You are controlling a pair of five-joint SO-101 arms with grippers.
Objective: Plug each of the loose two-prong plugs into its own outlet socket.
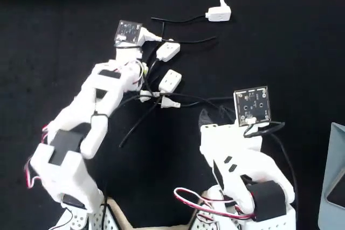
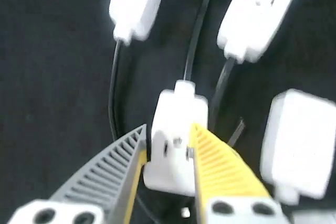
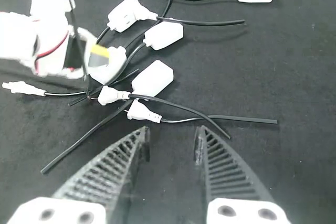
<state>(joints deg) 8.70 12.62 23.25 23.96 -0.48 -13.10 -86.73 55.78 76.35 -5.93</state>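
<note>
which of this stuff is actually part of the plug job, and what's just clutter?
Job:
- far socket, upper socket, lower socket
- loose plug, second plug
- white connector, clamped in the left gripper
- right gripper, open and empty

Lying about:
- grey panel at the high view's right edge
- tan board between the arm bases

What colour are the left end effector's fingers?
Left end effector: one grey finger, one yellow; best in left wrist view.

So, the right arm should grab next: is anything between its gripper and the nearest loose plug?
Nothing solid. The right gripper is open, and the nearest plug lies just ahead of one fingertip. Two black cords cross flat on the table ahead of the other finger.
</note>
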